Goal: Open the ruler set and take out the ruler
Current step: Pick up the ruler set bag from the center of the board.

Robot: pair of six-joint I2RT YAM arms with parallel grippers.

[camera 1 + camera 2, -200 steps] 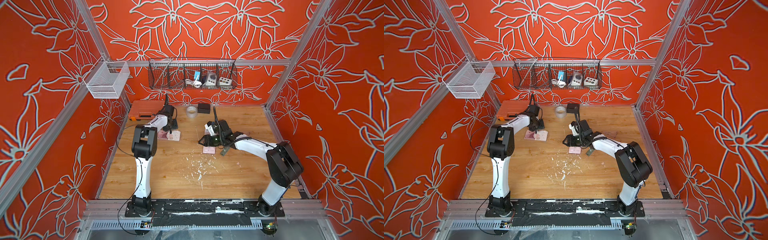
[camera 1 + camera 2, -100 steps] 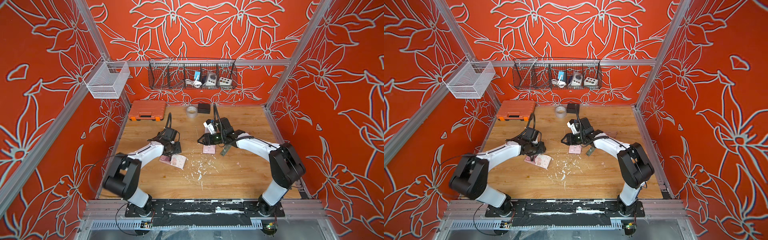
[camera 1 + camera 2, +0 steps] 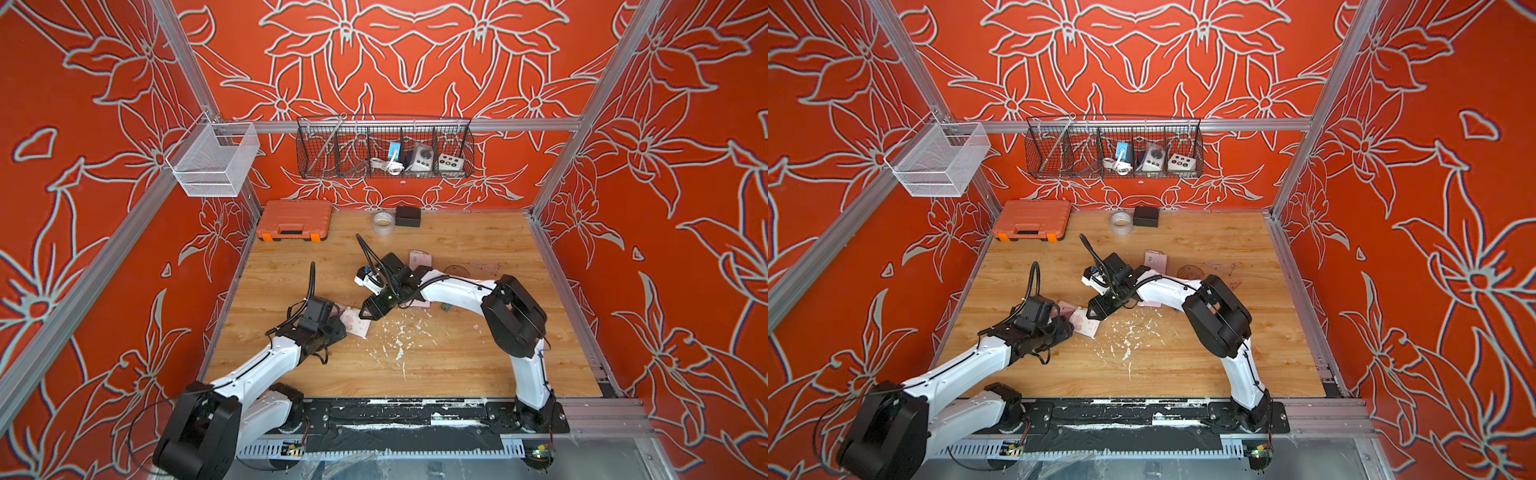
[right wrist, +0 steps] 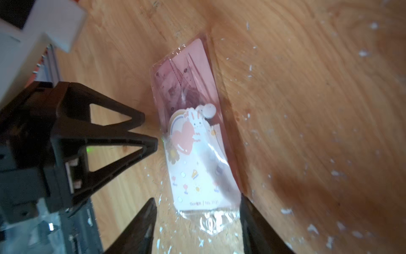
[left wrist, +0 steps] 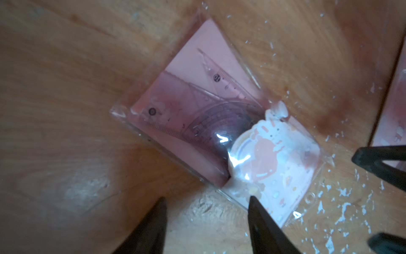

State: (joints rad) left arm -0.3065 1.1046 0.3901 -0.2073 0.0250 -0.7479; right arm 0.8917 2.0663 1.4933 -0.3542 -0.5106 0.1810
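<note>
Wood-grain planks form the tabletop (image 3: 457, 353) inside a booth of red flower-patterned walls (image 3: 415, 50). At its middle the left gripper (image 5: 207, 198) points down with its jaws moderately apart and nothing between them. One black fingertip (image 5: 252, 202) stands at the edge of the ruler set packet (image 5: 219, 132), a clear plastic sleeve lying flat on the wood. Whether the fingertip touches the sleeve I cannot tell. The right gripper (image 4: 197, 198) comes from the opposite side, also with parted jaws. It straddles the packet's (image 4: 193, 143) hang-hole end without closing on it. Through the sleeve show transparent rulers, a set square and a protractor over a pink card. Nearer the hang hole, a white header card bears a rabbit and a heart. In both top views the packet (image 3: 355, 324) (image 3: 1086, 324) sits between the two wrists, left of centre. White flecks (image 3: 399, 336) are scattered just beside it. A second pink packet (image 3: 419, 260) lies further back, behind the right arm. Along the back edge stand an orange plastic tool case (image 3: 294, 219), a roll of clear tape (image 3: 383, 223) and a small black box (image 3: 407, 216). Above them hangs a black wire basket (image 3: 384, 149), and a white mesh basket (image 3: 212, 166) hangs at the left corner.
</note>
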